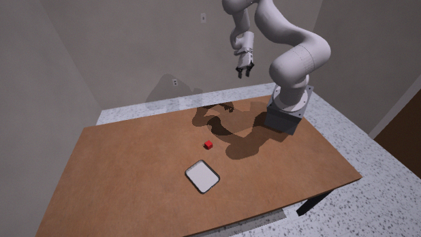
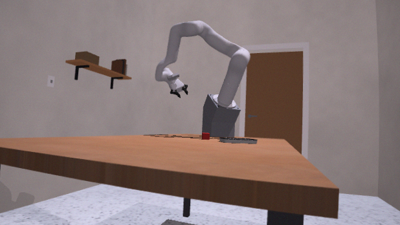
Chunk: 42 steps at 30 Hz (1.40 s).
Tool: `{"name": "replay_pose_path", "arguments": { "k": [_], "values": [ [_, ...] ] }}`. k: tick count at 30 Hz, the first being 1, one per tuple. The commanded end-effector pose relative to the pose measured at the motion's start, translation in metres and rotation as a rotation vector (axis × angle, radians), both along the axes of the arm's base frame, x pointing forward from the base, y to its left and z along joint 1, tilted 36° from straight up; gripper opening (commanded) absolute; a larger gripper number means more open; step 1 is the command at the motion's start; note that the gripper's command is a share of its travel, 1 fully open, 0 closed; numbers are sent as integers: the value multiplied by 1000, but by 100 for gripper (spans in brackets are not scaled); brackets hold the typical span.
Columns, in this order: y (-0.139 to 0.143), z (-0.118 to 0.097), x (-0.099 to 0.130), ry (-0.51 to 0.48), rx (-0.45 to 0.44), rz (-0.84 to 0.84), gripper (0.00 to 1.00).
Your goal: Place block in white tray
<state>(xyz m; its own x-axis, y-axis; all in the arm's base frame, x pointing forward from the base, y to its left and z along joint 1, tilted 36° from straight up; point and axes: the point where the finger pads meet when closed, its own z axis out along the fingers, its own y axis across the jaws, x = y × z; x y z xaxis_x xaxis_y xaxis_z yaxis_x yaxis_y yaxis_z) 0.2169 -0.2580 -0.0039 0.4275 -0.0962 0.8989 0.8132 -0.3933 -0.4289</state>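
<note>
A small red block (image 1: 208, 145) (image 2: 206, 136) lies on the brown table (image 1: 129, 160) (image 2: 162, 155), near its middle. The white tray (image 1: 202, 176) with a dark rim lies flat on the table a short way in front of the block; in the exterior view the tray (image 2: 238, 140) shows edge-on to the right of the block. My gripper (image 1: 244, 71) (image 2: 181, 92) hangs high in the air above the far part of the table, well away from the block and tray. Its fingers are apart with nothing between them.
The arm's grey base (image 1: 284, 117) (image 2: 221, 117) stands on the far right corner of the table. A wall shelf (image 2: 97, 68) with boxes hangs at the left. A brown door (image 2: 275, 97) is behind the base.
</note>
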Motion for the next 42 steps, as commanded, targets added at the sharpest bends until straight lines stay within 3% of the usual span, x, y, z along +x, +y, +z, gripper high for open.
{"name": "replay_pose_path", "arguments": {
  "k": [1, 2, 4, 5, 7, 8, 10, 12, 13, 17, 18, 20, 21, 23, 27, 29, 30, 32, 33, 35, 38, 40, 41, 42],
  "values": [
    [10, 3, 69, 37, -84, -11, 63],
    [17, 3, 80, 59, -135, -16, 63],
    [22, 4, 102, 59, -135, -16, 63],
    [29, 5, 111, 80, -188, -22, 63],
    [35, 6, 133, 80, -188, -22, 63],
    [43, 8, 142, 101, -242, -29, 63],
    [51, 9, 163, 101, -242, -29, 63],
    [51, 9, 163, 101, -242, -29, 63],
    [69, 12, 192, 121, -296, -37, 63],
    [91, 15, 223, 140, -349, -46, 63],
    [102, 17, 230, 158, -400, -56, 63],
    [115, 19, 249, 158, -400, -56, 63],
    [126, 22, 255, 175, -449, -66, 63],
    [140, 24, 272, 175, -449, -66, 63],
    [181, 32, 296, 207, -539, -89, 63],
    [181, 32, 296, 207, -539, -89, 63],
    [210, 38, 312, 221, -579, -101, 63],
    [215, 39, 316, 221, -579, -101, 63],
    [236, 44, 322, 235, -615, -112, 63],
    [239, 44, 324, 235, -615, -112, 63],
    [282, 54, 331, 261, -677, -133, 63],
    [282, 54, 331, 261, -677, -133, 63],
    [301, 59, 332, 272, -702, -143, 63],
    [301, 59, 332, 272, -702, -143, 63]
  ]
}}
